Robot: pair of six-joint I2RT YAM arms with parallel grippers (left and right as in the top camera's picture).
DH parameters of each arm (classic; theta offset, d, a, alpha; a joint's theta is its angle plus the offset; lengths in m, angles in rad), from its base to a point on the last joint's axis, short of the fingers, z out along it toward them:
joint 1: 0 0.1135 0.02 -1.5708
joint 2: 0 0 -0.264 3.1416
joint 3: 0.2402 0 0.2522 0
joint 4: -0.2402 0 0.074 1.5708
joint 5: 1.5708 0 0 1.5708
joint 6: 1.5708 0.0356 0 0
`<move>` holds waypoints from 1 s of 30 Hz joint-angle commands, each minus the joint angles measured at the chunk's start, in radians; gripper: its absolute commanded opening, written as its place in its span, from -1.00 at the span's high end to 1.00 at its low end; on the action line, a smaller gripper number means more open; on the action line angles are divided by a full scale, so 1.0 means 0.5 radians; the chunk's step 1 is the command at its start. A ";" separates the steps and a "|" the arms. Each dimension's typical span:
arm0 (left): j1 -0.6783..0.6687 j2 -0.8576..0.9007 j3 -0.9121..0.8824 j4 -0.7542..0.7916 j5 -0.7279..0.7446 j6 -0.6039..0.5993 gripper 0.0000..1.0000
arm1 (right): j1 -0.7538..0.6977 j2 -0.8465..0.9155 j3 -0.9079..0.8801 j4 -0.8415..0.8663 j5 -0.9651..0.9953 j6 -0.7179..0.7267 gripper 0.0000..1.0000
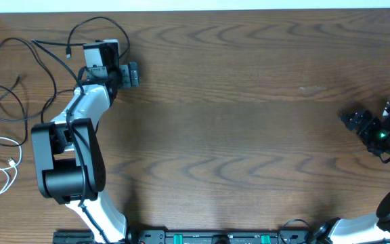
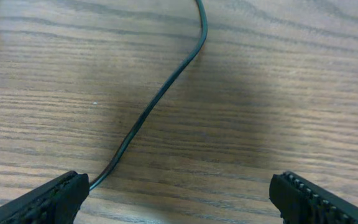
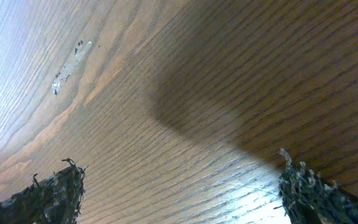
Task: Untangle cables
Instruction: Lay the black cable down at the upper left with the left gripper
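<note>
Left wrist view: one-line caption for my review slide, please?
Open left gripper over the wooden table, a thin black cable curving across the grain toward one finger.

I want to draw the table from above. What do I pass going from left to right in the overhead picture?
white cable → left arm → left gripper → bare wooden table → right gripper

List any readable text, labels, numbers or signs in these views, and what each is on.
None can be read in any view.
The cables, table, left arm and right arm show no lettering.
The equipment strip at the bottom edge of the overhead view is too small to tell.
</note>
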 commanded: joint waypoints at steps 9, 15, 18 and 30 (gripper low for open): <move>0.001 0.181 -0.003 0.209 -0.042 0.146 -0.96 | 0.014 0.024 -0.022 -0.060 0.014 -0.006 -0.99; 0.012 0.200 -0.003 0.269 -0.043 0.363 -0.96 | 0.014 0.024 -0.022 -0.061 0.014 -0.005 -0.99; 0.049 0.230 -0.003 0.299 -0.043 0.421 -0.95 | 0.014 0.024 -0.022 -0.061 0.014 -0.005 -0.99; 0.132 0.295 -0.003 0.468 -0.042 0.420 -0.88 | 0.014 0.024 -0.022 -0.069 0.013 -0.005 -0.98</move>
